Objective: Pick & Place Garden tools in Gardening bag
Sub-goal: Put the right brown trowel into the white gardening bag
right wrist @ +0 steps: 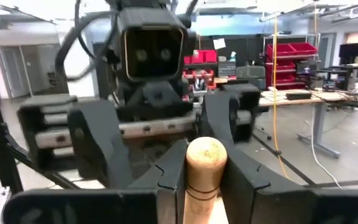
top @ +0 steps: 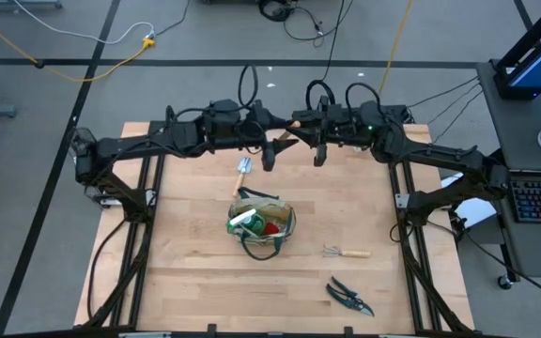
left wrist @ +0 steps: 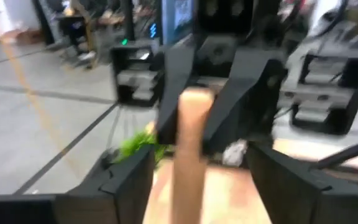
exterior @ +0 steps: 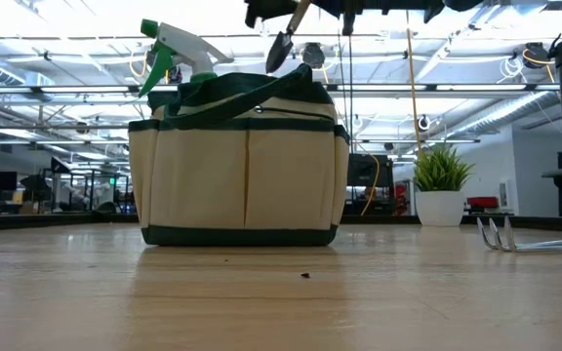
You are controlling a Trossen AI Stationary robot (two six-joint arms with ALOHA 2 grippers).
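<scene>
Trowel [top: 244,170], wooden-handled, hanging blade-down in mid-air between the two claws, caught in a hand-over above the far side of the desk [top: 195,282].

Right claw [right wrist: 205,163]: narrow, fingers pressed on either side of the round handle end.

Left claw [left wrist: 194,155]: facing it, jaws wide, fingers standing clear on both sides of the same handle; no grip there.

Gardening bag [top: 262,225]: below and nearer than the claws, upright, already carrying a green-and-white spray bottle [exterior: 169,49] and a red item [top: 270,228].

Small rake [top: 346,252]: lying on the desk beyond the bag, on the right arm's side.

Pruning shears [top: 349,297]: farther out again, near the front edge.

Potted plant [exterior: 441,185]: on the desk, at its far side, not part of the job.

Risk, as judged: the trowel is held by its handle tip alone, so the heavy blade may swing or pull it loose. The bag's looped handles cross the opening and could snag the blade on the way in.
</scene>
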